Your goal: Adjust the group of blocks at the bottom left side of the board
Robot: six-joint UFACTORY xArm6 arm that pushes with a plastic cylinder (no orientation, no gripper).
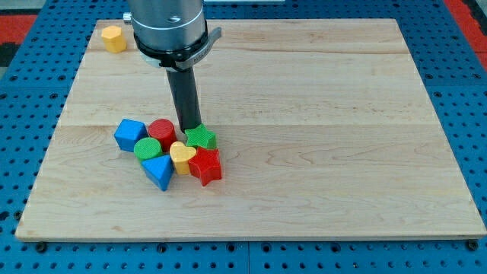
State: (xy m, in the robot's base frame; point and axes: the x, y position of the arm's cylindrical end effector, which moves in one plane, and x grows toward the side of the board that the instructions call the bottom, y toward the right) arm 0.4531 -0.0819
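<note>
Tip (pixel 190 126) of my rod, not a hand, touches the green star block's (pixel 201 138) far edge, beside the red cylinder (pixel 161 129); this cluster sits near-left on the table (pixel 342 114).

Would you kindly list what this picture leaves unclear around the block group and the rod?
- My tip: its very end sits behind the green star block, so contact is unclear.
- Arm above the silver collar: cut off by the view's top.
</note>
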